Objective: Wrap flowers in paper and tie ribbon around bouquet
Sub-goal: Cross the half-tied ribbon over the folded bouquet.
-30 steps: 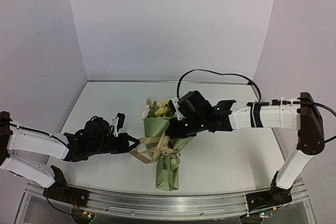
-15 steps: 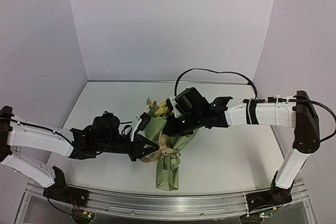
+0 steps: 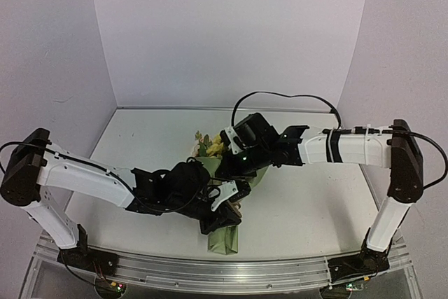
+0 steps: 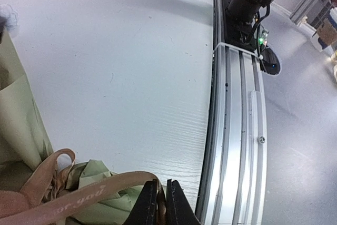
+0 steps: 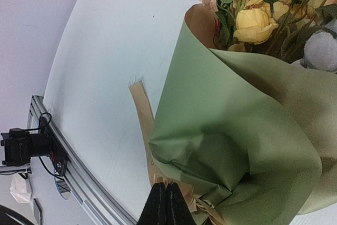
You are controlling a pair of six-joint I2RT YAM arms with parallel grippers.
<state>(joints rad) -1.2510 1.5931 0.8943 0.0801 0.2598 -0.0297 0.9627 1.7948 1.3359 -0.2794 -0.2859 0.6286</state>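
Left wrist: ribbon (image 4: 79, 198) cut off by bottom-left edge, print blurred. Top view: left gripper (image 3: 220, 218) hides bouquet (image 3: 224, 241) waist. Right wrist: flowers (image 5: 258, 25) cropped top-right.

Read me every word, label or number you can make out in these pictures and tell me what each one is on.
"you": printed on the ribbon, in the left wrist view. The letters just before it are too blurred to read.
Nothing else in any view carries text that can be read.
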